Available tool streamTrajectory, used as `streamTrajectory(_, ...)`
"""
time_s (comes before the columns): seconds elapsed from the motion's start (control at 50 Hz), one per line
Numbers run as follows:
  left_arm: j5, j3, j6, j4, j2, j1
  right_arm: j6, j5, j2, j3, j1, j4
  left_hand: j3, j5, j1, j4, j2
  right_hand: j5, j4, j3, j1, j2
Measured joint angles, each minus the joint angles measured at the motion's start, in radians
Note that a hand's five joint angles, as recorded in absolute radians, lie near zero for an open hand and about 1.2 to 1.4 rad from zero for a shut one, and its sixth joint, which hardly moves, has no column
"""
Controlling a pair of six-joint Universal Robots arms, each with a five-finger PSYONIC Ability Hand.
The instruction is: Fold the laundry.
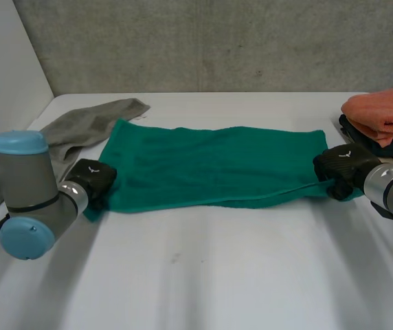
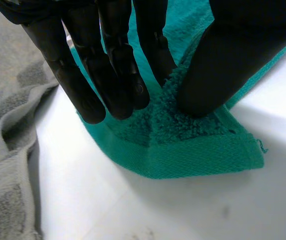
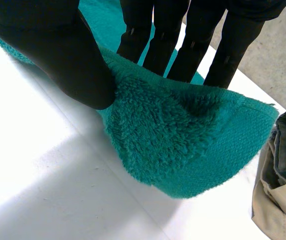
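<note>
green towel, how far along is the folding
Done: an orange towel lies folded at the right. In hand: the green towel lies spread flat, left hand and right hand each pinching a near corner. Left: folding it, then the crumpled grey towel.

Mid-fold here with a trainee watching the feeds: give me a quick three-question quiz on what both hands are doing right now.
1. True or false: the left hand lies open on the middle of the green towel.
2. Where does the right hand pinch the green towel? A) the far edge B) the near corner at its own end C) the middle
3. Fill in: the folded cloth just beyond the right hand is ___ in colour.
Key: 1 false, it pinches the towel by the near corner at its own end; 2 B; 3 orange.
</note>
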Motion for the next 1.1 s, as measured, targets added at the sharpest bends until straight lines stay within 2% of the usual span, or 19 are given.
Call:
streamTrajectory(0.08, -0.012, -0.012, -0.001, -0.003, 0.044, 0.004, -0.010, -0.006, -0.041, 0.026, -0.004, 0.001, 0.000, 0.000, 0.000, 0.003, 0.000, 0.000, 0.000, 0.000, 0.000, 0.000)
streamTrajectory(0.2, -0.016, -0.062, -0.011, -0.012, 0.194, 0.007, -0.051, -0.031, -0.119, 0.067, -0.017, 0.008, 0.000, 0.000, 0.000, 0.003, 0.000, 0.000, 0.000, 0.000, 0.000, 0.000)
streamTrajectory(0.32, -0.005, -0.101, -0.015, -0.092, 0.306, 0.009, -0.126, -0.061, -0.174, 0.092, -0.025, 0.052, 0.000, 0.000, 0.000, 0.003, 0.000, 0.000, 0.000, 0.000, 0.000, 0.000)
streamTrajectory(0.4, -0.002, -0.116, 0.028, -0.287, 0.361, 0.008, -0.317, -0.075, -0.220, 0.138, -0.040, 0.173, 0.000, 0.000, 0.000, 0.003, 0.000, 0.000, 0.001, 0.000, 0.000, 0.000)
streamTrajectory(0.42, -0.001, -0.117, 0.052, -0.365, 0.368, 0.008, -0.411, -0.077, -0.229, 0.160, -0.049, 0.221, 0.000, 0.000, 0.000, 0.003, 0.000, 0.000, 0.001, 0.000, 0.000, 0.000)
streamTrajectory(0.5, 0.004, -0.111, 0.113, -0.520, 0.365, 0.013, -0.604, -0.075, -0.234, 0.198, -0.068, 0.298, 0.000, 0.000, -0.001, 0.003, 0.000, 0.000, 0.002, 0.004, 0.000, 0.000)
streamTrajectory(0.52, 0.008, -0.102, 0.137, -0.564, 0.355, 0.019, -0.694, -0.071, -0.225, 0.213, -0.075, 0.324, 0.000, 0.000, -0.001, 0.004, 0.000, 0.000, 0.002, 0.005, 0.000, 0.000)
streamTrajectory(0.6, 0.015, -0.056, 0.179, -0.591, 0.304, 0.037, -0.777, -0.051, -0.169, 0.203, -0.076, 0.323, 0.000, 0.000, -0.001, 0.004, 0.000, 0.000, 0.002, 0.005, 0.000, 0.000)
streamTrajectory(0.68, 0.015, 0.058, 0.185, -0.533, 0.227, 0.041, -0.710, -0.017, -0.096, 0.117, -0.053, 0.261, 0.000, 0.000, -0.001, 0.004, 0.001, 0.000, 0.002, 0.005, 0.000, 0.000)
streamTrajectory(0.8, 0.010, 0.348, 0.135, -0.375, 0.128, 0.021, -0.438, 0.029, -0.027, -0.129, 0.006, 0.059, 0.000, 0.000, -0.001, 0.004, 0.001, 0.005, 0.003, 0.005, 0.000, 0.000)
streamTrajectory(0.9, -0.007, 0.606, -0.013, -0.141, 0.092, 0.009, -0.186, 0.070, -0.018, -0.292, 0.040, -0.206, 0.000, 0.000, -0.001, 0.004, 0.001, 0.008, 0.003, 0.006, 0.000, 0.000)
streamTrajectory(0.94, -0.029, 0.687, -0.091, -0.033, 0.087, 0.006, -0.046, 0.106, -0.026, -0.339, 0.054, -0.400, 0.000, 0.000, -0.001, 0.004, 0.001, 0.008, 0.003, 0.007, 0.000, 0.000)
streamTrajectory(1.0, -0.076, 0.772, -0.188, 0.086, 0.081, 0.003, 0.075, 0.144, -0.041, -0.351, 0.067, -0.613, 0.000, 0.000, -0.001, 0.004, 0.001, 0.009, 0.003, 0.008, 0.000, 0.000)
streamTrajectory(1.1, -0.147, 0.829, -0.259, 0.143, 0.056, 0.001, 0.158, 0.172, -0.054, -0.321, 0.081, -0.814, 0.000, 0.000, -0.001, 0.004, 0.001, 0.011, 0.004, 0.008, 0.000, 0.000)
